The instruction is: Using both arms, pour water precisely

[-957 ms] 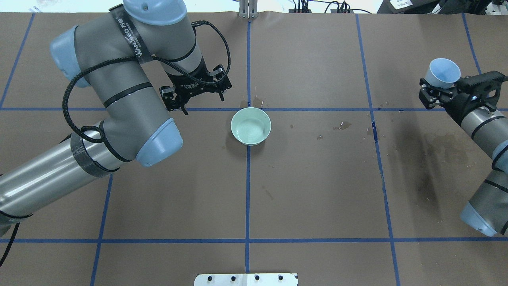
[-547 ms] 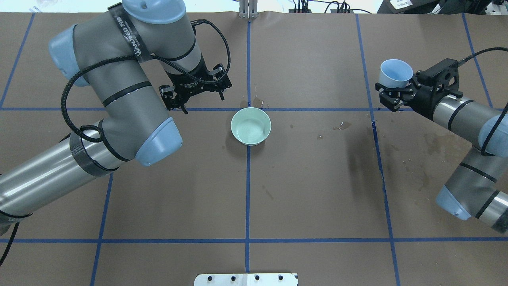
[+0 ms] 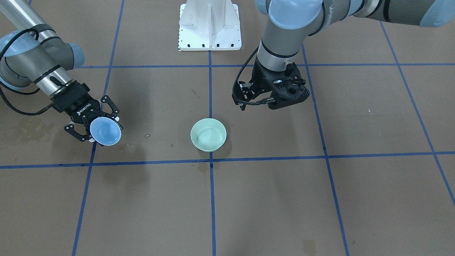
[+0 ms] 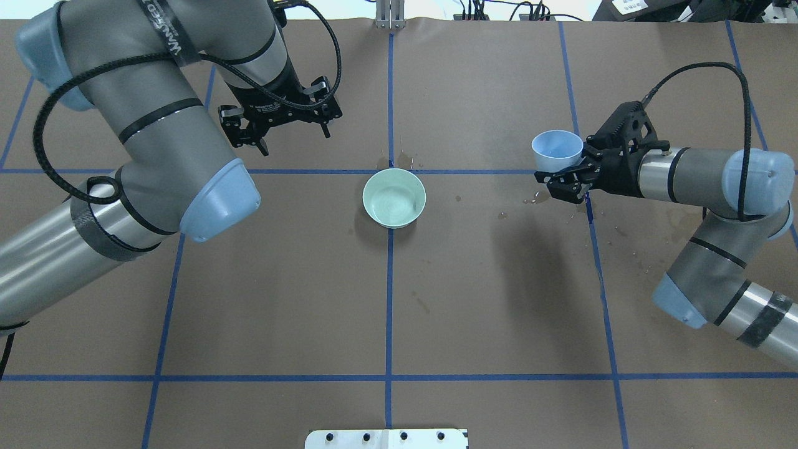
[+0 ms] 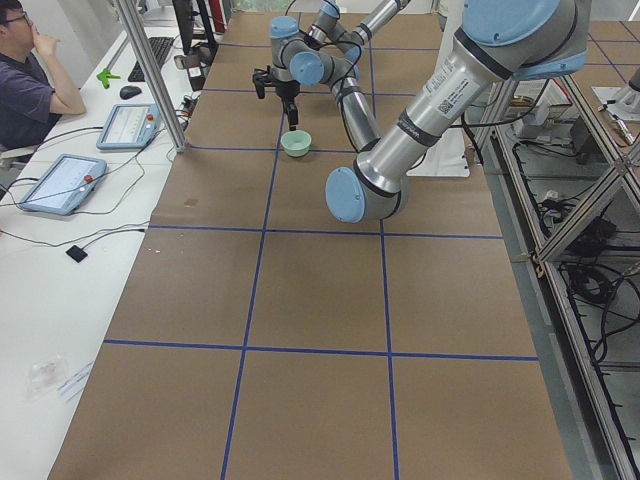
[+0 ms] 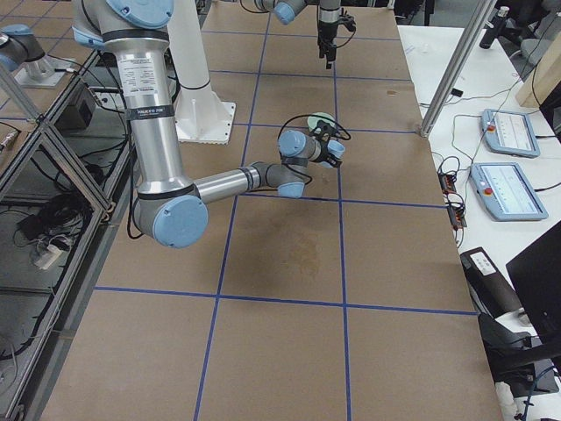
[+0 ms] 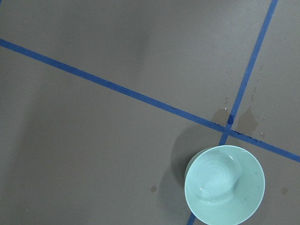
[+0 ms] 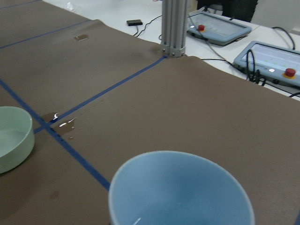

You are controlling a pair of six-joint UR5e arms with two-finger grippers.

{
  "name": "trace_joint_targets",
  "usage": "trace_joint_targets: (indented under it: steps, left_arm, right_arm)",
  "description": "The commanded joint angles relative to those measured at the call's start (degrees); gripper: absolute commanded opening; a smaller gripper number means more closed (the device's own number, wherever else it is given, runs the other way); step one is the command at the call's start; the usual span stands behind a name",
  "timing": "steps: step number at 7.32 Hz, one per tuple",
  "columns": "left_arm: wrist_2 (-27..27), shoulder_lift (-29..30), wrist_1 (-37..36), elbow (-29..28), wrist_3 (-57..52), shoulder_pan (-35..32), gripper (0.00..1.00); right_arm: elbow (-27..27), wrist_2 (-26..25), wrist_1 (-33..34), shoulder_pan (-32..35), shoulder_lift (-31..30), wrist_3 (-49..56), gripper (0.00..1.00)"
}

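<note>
Grips a light-blue cup (image 4: pixel 557 149) with the right end effector (image 4: pixel 560 171), a little right of centre in the overhead view. Fingers closed against the lower wall of the cup, mouth turned upward. Holds it above the desk (image 4: pixel 486 299), well apart from the pale green bowl (image 4: pixel 394 197) at the frame centre. In the front-facing view, found at the left side: cup (image 3: pixel 105 132) in the same end effector (image 3: pixel 94 124), about level in the frame with the bowl (image 3: pixel 208 135).

Hangs the left end effector (image 4: pixel 282 128) at the upper left of the overhead view, fingers spread wide and nothing between them. Not touching the bowl; up and to the left of it there, and up and to the right of it in the front-facing view (image 3: pixel 245 96).

Stands upright, the bowl, at the crossing of two blue tape lines (image 4: pixel 389 312). Seen from the left wrist camera at the lower right (image 7: pixel 224 183): no water to be seen, just a plain, smooth bottom. Just beside the bowl, at the tape crossing, some small wet spots (image 7: pixel 247 119) on the brown cover.

In the right wrist view, cup rim at the bottom of the frame, bowl (image 8: pixel 11 136) at the left edge, shiny drops near the tape between them. Whether there is water in the cup: cannot tell, only a small glint low inside
</note>
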State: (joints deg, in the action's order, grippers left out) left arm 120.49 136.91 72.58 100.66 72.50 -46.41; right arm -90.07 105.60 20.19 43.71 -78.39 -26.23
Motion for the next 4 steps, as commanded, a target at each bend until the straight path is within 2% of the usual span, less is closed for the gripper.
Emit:
trace_joint_targets:
  steps: [1, 3, 4]
  left_arm:
    - [0.00, -1.54, -1.74, 1.38, -2.71, -2.44, 1.00]
    - [0.00, -2.17, -2.96, 1.82, -8.23, -4.38, 1.00]
    - [0.09, -4.26, -3.40, 2.87, -10.69, -5.34, 1.00]
  right_arm:
    - [-2.63, 2.51, 9.72, -0.98, 3.67, 1.00, 0.00]
    - [-9.83, 3.38, 25.87, -4.14, 6.56, 4.85, 0.00]
    - [-10.56, 3.21, 29.69, -5.81, 9.28, 5.04, 0.00]
